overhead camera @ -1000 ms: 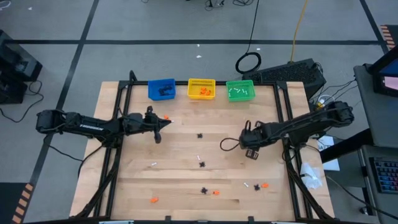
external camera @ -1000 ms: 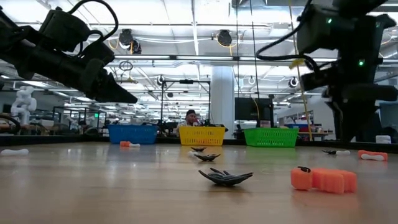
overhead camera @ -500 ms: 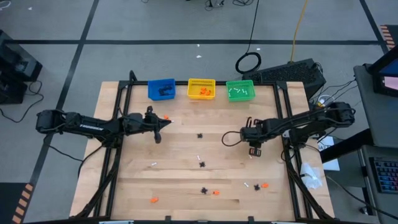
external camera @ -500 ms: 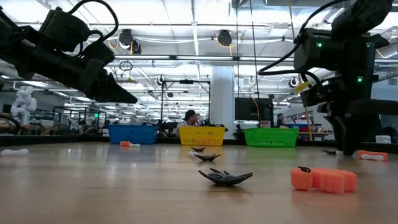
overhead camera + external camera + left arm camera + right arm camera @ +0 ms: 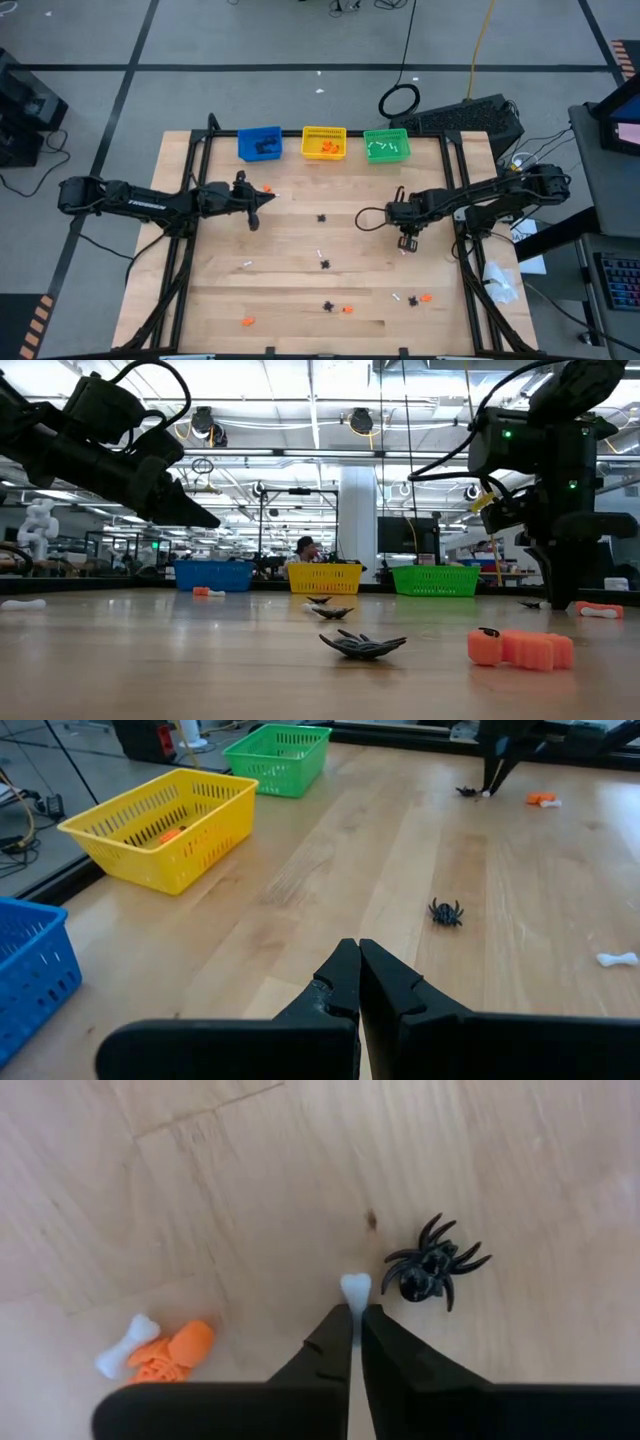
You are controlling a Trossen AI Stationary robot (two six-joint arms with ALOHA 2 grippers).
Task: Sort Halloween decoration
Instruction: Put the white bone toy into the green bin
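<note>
A: High view? Right gripper was down at the table's right-middle; left gripper hung over the left-middle. Blue bin, yellow bin and green bin sat along the far edge, trinkets scattered near.

B: Low view? A black spider and an orange piece lay nearest.

A: Left wrist? Fingers pressed together, holding nothing, a spider lying ahead.

B: Right wrist? Fingers pinched on a white bone, just beside another black spider; an orange skeleton piece and second bone lay apart.
</note>
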